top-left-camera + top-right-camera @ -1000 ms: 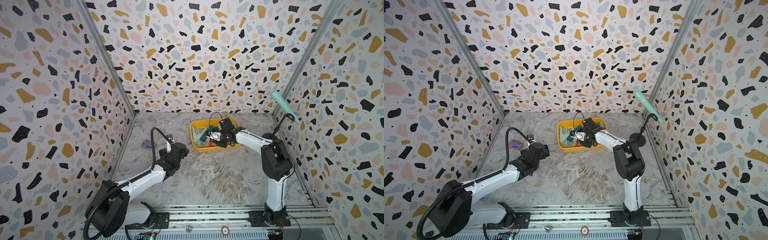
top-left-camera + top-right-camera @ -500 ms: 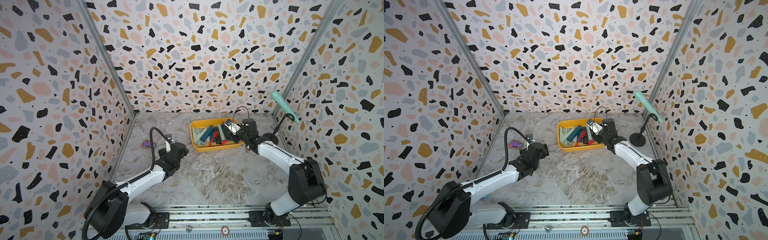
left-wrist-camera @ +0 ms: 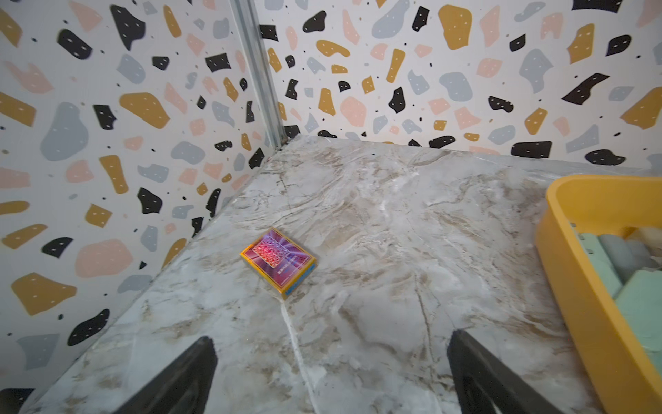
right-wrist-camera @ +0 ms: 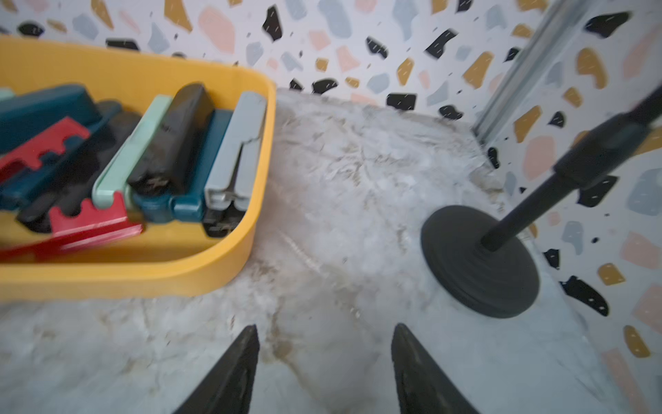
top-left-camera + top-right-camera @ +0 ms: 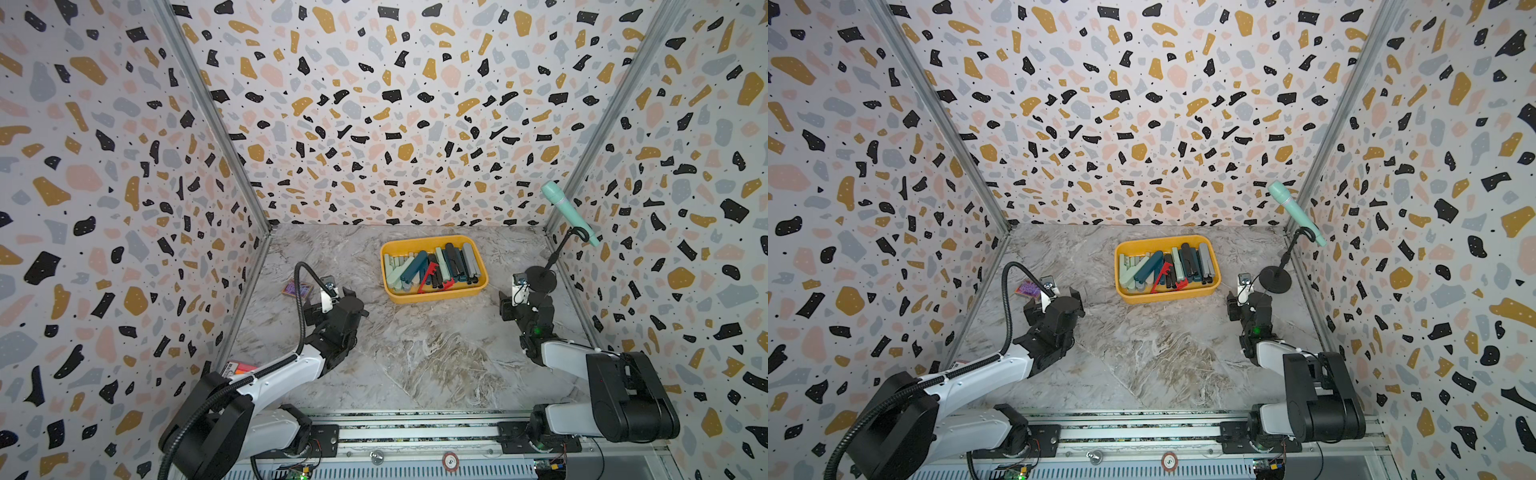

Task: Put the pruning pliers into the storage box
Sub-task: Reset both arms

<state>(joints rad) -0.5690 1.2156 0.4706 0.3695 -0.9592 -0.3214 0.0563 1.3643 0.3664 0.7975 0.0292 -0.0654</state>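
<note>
mint-green microphone [image 5: 567, 212] tilted on black stand [image 5: 540, 281], far right corner | purple patterned card box [image 3: 278, 262] flat on desk [image 5: 415, 353] near left wall [image 5: 124, 208]

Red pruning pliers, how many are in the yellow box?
1. The red pliers lie spread open by the near wall of the storage box, resting across other pliers. More red ones could be hidden beneath the pile.

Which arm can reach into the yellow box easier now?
Probably right: the right gripper sits nearer the storage box, pruning pliers in its wrist view. The left gripper faces the card box.
</note>
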